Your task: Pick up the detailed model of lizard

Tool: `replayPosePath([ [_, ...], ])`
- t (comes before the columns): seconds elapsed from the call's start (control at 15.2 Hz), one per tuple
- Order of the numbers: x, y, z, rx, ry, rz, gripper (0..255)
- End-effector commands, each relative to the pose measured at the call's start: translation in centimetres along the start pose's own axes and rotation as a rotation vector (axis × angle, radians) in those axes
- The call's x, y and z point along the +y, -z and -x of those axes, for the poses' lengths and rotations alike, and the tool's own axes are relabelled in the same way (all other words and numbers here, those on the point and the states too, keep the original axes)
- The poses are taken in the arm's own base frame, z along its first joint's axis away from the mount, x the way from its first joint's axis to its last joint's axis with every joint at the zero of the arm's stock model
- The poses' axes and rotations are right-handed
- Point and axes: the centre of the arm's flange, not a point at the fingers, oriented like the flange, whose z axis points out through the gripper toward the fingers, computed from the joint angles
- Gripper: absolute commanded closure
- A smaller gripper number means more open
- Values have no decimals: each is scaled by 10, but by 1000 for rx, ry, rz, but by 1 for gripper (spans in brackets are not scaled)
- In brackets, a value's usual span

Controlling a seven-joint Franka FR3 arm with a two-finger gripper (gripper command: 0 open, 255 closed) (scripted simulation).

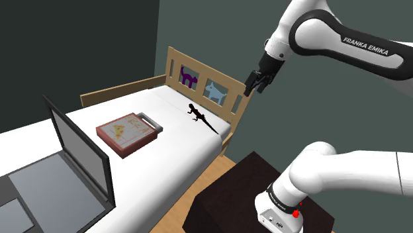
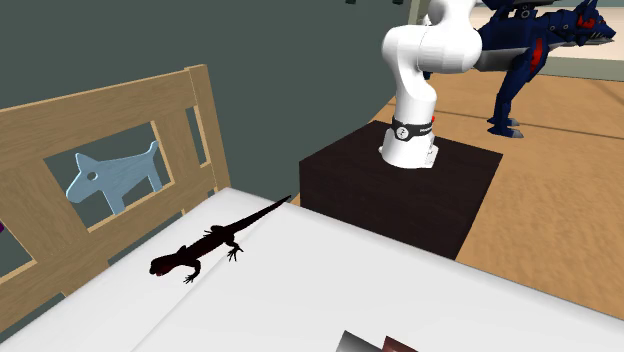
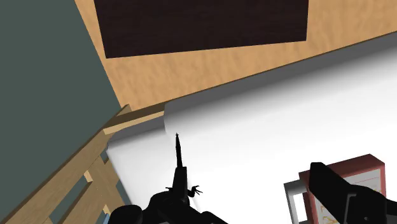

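In the shoulder view the gripper (image 1: 258, 81) hangs in the air well above the bed (image 1: 179, 147), beside the stand-side post of the headboard (image 1: 172, 69); the lizard (image 1: 202, 118) lies on the mattress below it, near that same corner and apart from the red box (image 1: 127, 132) toward the bed's middle. In the second exterior view the lizard (image 2: 214, 245) stretches along the headboard (image 2: 100, 105), its tail tip at the bed's edge nearest the stand (image 2: 400, 195) and its head pointing away. In the wrist view the two fingers stand apart with nothing between them, so the gripper (image 3: 254, 207) is released; the lizard (image 3: 180, 156) sits by one finger, which seems to hide part of its body. I judge the hand must come down over the body, jaws set across the long axis.
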Motion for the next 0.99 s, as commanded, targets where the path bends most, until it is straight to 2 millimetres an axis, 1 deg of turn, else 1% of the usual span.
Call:
replayPosePath([
  [0.0, 0, 0, 0, 0, 0, 0, 0],
  [0.92, 28, -142, -116, -6, -3, 11, 0],
])
